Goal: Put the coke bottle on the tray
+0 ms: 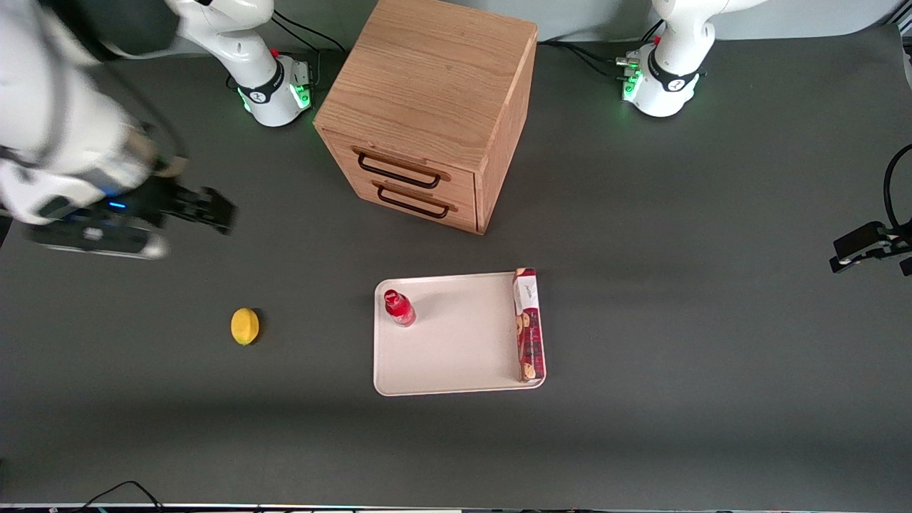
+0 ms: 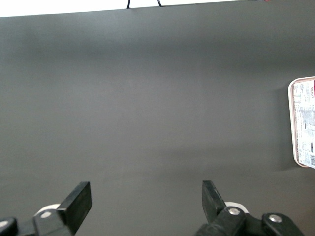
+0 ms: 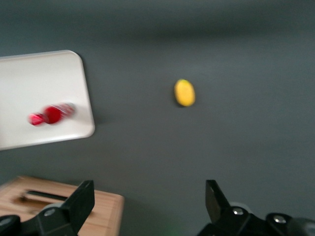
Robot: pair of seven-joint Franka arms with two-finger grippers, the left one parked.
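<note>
Nearest the front camera, the flat cream-white rectangular tray (image 1: 456, 356) with its low rim lies on the dark grey table (image 1: 712, 320). It carries the long red biscuit box (image 1: 529, 324) laid flat along its edge toward the parked arm's end, which leaves most of its surface bare. The small slim red coke bottle (image 1: 399, 308) with red cap stands upright on that bare surface, close to the tray corner nearer the wooden cabinet and toward the working arm's end; judged from this, placement is done, and the spot inside the rim suits an approach from the working arm's side. The round yellow lemon-like object (image 1: 245, 326) sits alone on the table, well apart from the tray toward the working arm's end, untouched by the task. Farther from the camera, the black two-finger gripper (image 1: 214, 208) hangs above the table, well clear of bottle and tray, fingers spread apart and holding nothing. Farthest stands the oak two-drawer cabinet (image 1: 427, 114), drawers closed.
</note>
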